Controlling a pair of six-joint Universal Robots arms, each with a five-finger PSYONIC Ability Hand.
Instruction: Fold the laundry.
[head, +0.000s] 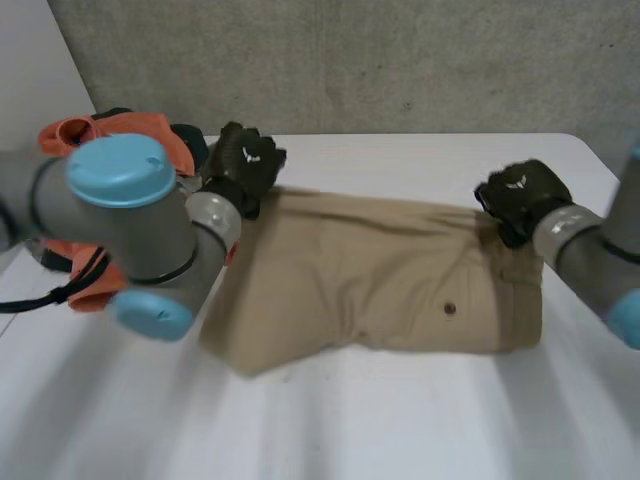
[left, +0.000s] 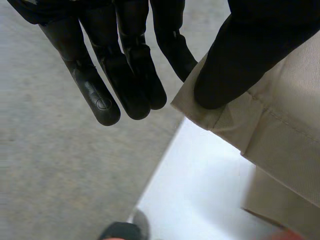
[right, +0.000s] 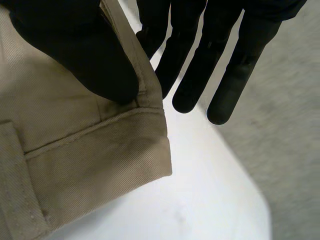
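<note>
Above the white counter (head: 400, 420) hang the tan shorts (head: 380, 280), stretched from side to side between my raised hands. The waist end, with a small dark button (head: 449, 308), is on my right. The leg end is on my left, and its near edge bulges toward me.

My left robot hand (head: 245, 165) is at the far corner of the leg end. Its thumb (left: 235, 60) sits on top of the hem corner and squeezes it against the closest finger, so this hand is clamped on the shorts. The other fingers (left: 100, 100) are straight and stick out past the cloth and past the counter's edge.

My right robot hand (head: 520, 195) is at the far corner of the waist end. Its thumb (right: 85, 55) presses the waistband corner against the finger behind it, so it is clamped on the shorts too. Its other fingers (right: 230, 95) are straight and point past the cloth, toward the counter's rounded corner.

Between the shorts and the near edge there is a wide bare strip of counter. The strip on the far side is thinner, with a grey wall (head: 350, 60) behind it. The waist end hangs near the counter's right edge. A heap of orange cloth (head: 140, 130) sits at the far left, just beside my left arm (head: 130, 220).
</note>
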